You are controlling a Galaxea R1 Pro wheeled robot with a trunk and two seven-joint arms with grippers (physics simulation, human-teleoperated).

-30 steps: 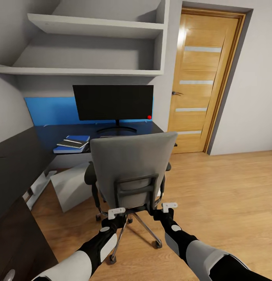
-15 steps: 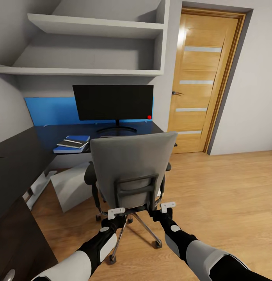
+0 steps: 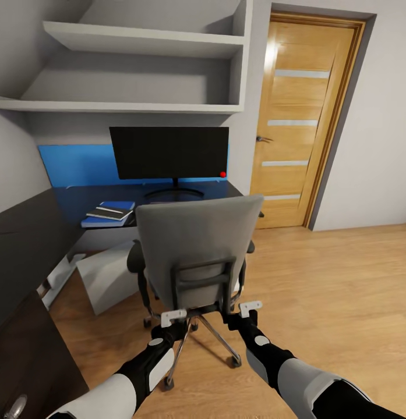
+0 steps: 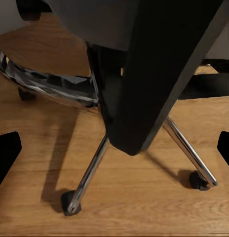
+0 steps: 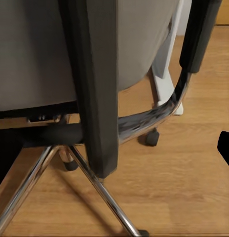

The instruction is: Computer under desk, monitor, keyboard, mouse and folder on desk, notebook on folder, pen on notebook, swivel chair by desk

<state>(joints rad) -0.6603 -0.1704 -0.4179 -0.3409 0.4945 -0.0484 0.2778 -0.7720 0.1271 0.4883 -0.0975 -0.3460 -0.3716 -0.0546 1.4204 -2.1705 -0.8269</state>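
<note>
Behind the swivel chair (image 3: 198, 250), the left gripper (image 3: 173, 318) and right gripper (image 3: 251, 306) reach its black back frame, both spread wide. Beyond stands the monitor (image 3: 169, 152) on the desk (image 3: 74, 198).

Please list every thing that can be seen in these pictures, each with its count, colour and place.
swivel chair: one, grey, in front of the desk.
desk: one, black, at left and back wall.
monitor: one, black, on desk.
folder: one, blue, on desk.
notebook: one, grey, on folder.
computer: one, light grey, on floor under the desk.
shelves: two, grey, above monitor.
door: one, wooden, right of desk.
left claw, right claw: behind the chair back.
</note>
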